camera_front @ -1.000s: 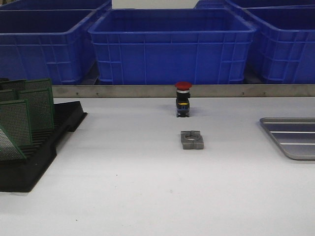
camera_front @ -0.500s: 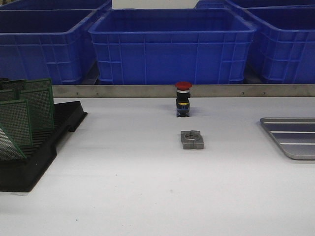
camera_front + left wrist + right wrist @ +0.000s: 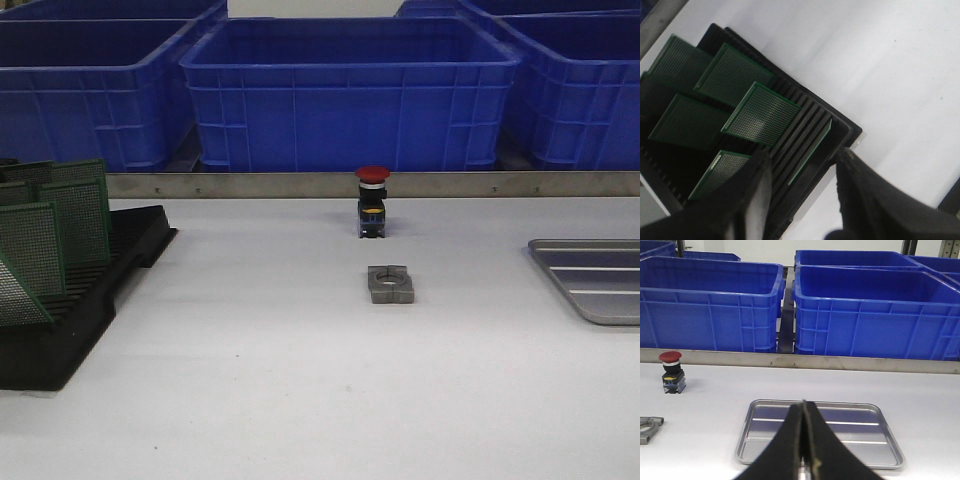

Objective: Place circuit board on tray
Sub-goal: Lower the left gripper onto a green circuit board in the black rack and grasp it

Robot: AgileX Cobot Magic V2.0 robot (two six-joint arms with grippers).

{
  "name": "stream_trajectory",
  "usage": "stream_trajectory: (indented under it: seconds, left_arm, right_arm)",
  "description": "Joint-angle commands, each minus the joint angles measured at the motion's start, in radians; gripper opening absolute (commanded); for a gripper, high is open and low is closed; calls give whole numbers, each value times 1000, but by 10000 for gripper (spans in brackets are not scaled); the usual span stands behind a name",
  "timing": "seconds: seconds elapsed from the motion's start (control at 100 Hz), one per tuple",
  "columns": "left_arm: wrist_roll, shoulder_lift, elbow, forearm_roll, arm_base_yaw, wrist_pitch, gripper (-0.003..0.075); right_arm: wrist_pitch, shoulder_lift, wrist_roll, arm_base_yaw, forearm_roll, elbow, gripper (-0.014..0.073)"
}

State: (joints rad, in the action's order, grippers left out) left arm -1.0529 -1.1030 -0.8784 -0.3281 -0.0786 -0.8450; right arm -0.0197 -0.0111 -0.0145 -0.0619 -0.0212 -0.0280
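Left pincer (image 3: pixel 802 185) spread over the rack (image 3: pixel 805 130), right pincer (image 3: pixel 803 440) pressed together, empty tray (image 3: pixel 595 278) at front view's right edge: I'd pinch the edge-on circuit board (image 3: pixel 810 150) squarely, lift straight.

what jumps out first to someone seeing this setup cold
The row of big blue plastic bins along the back of the table dominates. At the left, green perforated circuit boards stand in a black slotted rack, with the open left gripper above it. Mid-table stands a red-capped push button, and the empty silver tray lies at the right.
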Motion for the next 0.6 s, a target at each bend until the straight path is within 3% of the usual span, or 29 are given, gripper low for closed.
stream_trajectory:
  seconds: [0.0, 0.25, 0.59]
  left_arm:
    - [-99, -64, -91, -36, -7, -43, 295]
    - [-423, -253, -129, -72, -7, -114, 295]
    - [-489, -328, -129, -76, -7, -78, 295]
  right_arm:
    - [82, -26, -1, -1, -6, 14, -113]
    - [82, -26, -1, -1, -6, 14, -113]
    - [82, -26, -1, -1, -6, 14, -113]
